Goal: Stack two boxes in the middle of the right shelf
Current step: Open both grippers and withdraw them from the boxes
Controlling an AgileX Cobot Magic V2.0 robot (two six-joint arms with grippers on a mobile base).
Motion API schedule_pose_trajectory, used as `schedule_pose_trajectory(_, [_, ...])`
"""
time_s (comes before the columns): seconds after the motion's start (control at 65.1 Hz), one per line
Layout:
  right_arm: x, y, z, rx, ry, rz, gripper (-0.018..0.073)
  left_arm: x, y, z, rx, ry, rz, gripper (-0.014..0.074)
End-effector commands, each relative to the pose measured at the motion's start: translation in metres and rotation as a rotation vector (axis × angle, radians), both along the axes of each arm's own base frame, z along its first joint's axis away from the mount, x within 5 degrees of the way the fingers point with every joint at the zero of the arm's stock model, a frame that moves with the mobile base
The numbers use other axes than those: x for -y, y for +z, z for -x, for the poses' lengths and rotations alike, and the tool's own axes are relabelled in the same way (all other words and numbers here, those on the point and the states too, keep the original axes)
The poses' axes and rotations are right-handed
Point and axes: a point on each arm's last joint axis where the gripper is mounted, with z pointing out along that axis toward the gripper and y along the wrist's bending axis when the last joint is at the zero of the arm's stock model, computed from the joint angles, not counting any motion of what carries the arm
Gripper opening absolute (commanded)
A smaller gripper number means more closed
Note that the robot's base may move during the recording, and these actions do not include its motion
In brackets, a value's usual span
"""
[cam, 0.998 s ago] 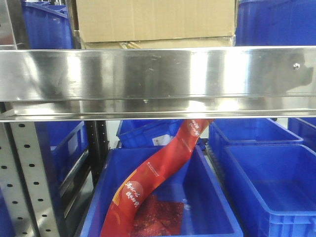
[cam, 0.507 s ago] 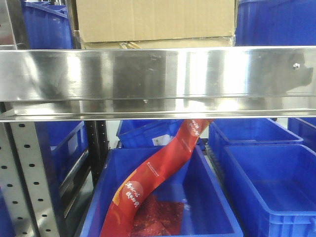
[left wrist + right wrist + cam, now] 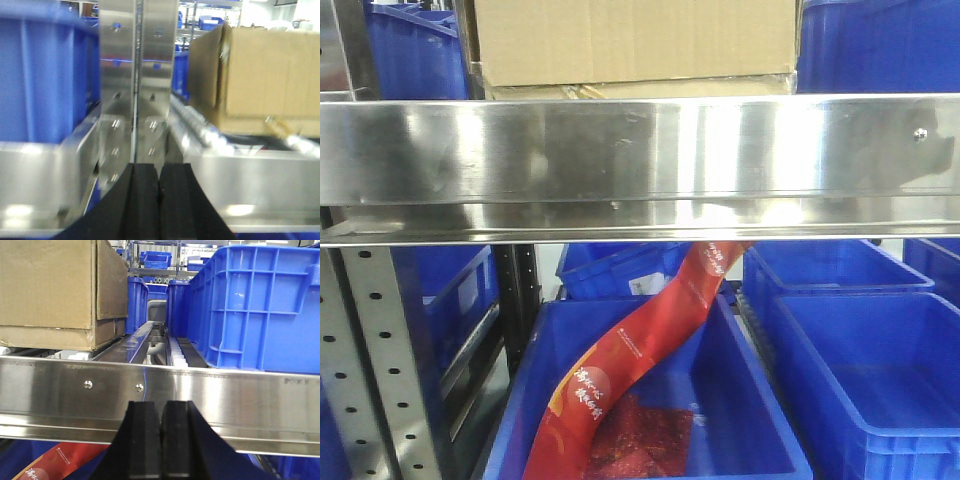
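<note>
**Both arms empty in front of the steel rail, boxes already on the shelf**

You face the right shelf middle point(image 3: 640, 150), whose broad shiny rail fills the front view from side to side. On it, between blue bins point(image 3: 410, 55), rest the boxes point(image 3: 635, 40): a big brown one on a thinner cardboard layer, so I judge the stack is likely in place. Its long axis runs along the rail and its wide face points toward you.

The risk is the rail. Both wrists sit close before the steel, so lifting or pushing forward could strike it, or knock the box's corner and shift the stack.

The left gripper point(image 3: 159, 200) and the right gripper point(image 3: 161, 440) each have pads pressed together, holding nothing.
</note>
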Motion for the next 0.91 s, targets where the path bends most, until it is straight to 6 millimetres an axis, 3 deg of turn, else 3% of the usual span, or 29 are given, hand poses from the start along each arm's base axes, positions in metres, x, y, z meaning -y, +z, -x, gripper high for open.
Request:
schedule_pose_trajectory(0.0, [0.0003,0.0011,0.0004,0.018,-0.006,0.011,-0.016,-0.0005,-0.0142,0.0029,0.024,0.008,-0.023,-0.0094])
schedule_pose_trajectory(0.046, [0.0003,0.0011,0.0004,0.018,-0.006,0.011,-0.016,-0.0006,-0.0235,0.0013,0.008,0.01,-0.023,-0.0094])
schedule_pose_trajectory(0.891, [0.0003,0.0011,0.0004,0.018,-0.006,0.011,-0.016,-0.0007,-0.0233,0.0013,0.01,0.013,-0.023,-0.0094])
